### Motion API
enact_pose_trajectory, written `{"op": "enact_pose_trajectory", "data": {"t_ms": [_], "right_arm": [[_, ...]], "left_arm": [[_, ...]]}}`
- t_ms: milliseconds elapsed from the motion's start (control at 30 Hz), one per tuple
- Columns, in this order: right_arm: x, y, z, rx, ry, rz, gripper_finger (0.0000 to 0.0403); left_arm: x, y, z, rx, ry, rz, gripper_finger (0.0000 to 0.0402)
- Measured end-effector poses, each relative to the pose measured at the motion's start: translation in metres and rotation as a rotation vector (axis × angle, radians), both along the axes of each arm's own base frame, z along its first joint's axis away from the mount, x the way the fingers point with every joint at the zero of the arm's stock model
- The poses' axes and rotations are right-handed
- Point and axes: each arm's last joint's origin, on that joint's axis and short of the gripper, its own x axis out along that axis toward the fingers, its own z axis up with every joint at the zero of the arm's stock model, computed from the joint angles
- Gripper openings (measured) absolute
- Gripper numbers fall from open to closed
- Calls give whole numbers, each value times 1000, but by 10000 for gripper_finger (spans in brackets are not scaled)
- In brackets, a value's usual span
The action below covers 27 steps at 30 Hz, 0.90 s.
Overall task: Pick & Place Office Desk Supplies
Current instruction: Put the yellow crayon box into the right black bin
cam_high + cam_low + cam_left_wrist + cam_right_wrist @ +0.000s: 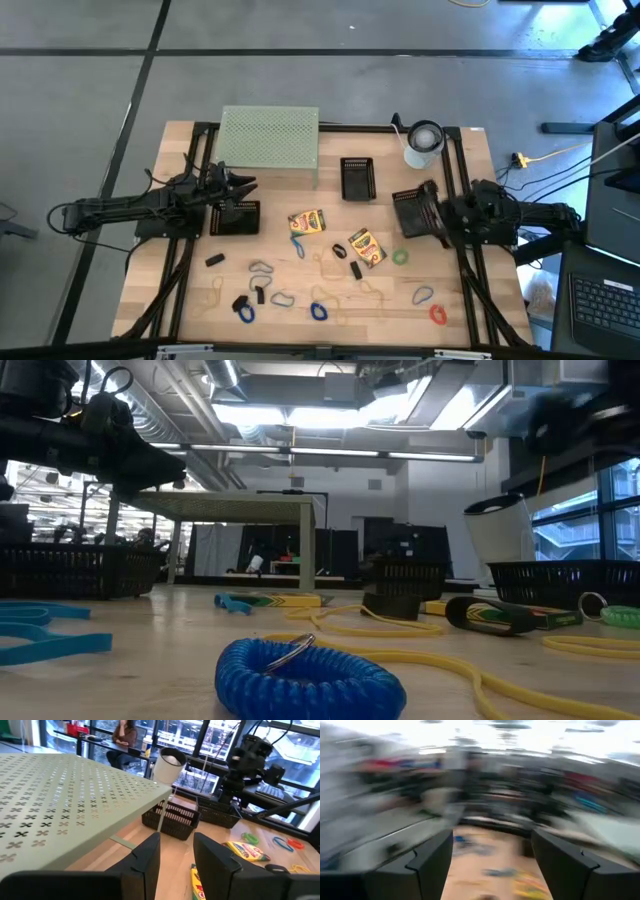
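Left gripper (243,186): jaws part open with a narrow gap between the fingers (145,865), nothing held; it hangs above the left black tray (236,217), just beside the front edge of the green mesh stand (268,137). Right gripper (428,210): jaws spread wide with nothing between the fingers (432,862); it sits over the right black tray (411,212) at the right side of the table (180,140).

Supplies, all loose on the table between the arms. One crayon box (307,221) lies near the centre, with a second crayon box (366,247) to its right. A third black tray (357,179) stands behind them, beside the stand's right leg. A green loop (400,257) lies just right of the second box. Along the front: a blue loop (244,312), another blue loop (319,312), a grey clip (261,267), a blue clip (423,295) and a red loop (438,314). A small black clip (214,260) lies at the front left. Tan rubber bands (352,290) trail among these items. The white bin (423,144) stands at the back right corner. In the low view, a coiled blue loop (305,678) lies closest to the camera.
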Motion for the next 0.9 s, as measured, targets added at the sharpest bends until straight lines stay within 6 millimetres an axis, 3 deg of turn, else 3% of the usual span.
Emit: {"op": "enact_pose_trajectory", "data": {"t_ms": [100, 200, 433, 900], "right_arm": [[1, -9, -1, 173, 21, -274, 272], [0, -13, -1, 374, 10, -409, 272], [-1, -17, -1, 679, -30, -492, 272], [-1, -19, -1, 867, -58, -492, 272]], "left_arm": [[0, 0, 0, 0, 0, 7, 112], [0, 0, 0, 0, 1, 9, 111], [0, 0, 0, 0, 1, 10, 112], [0, 0, 0, 31, 15, 13, 111]]}}
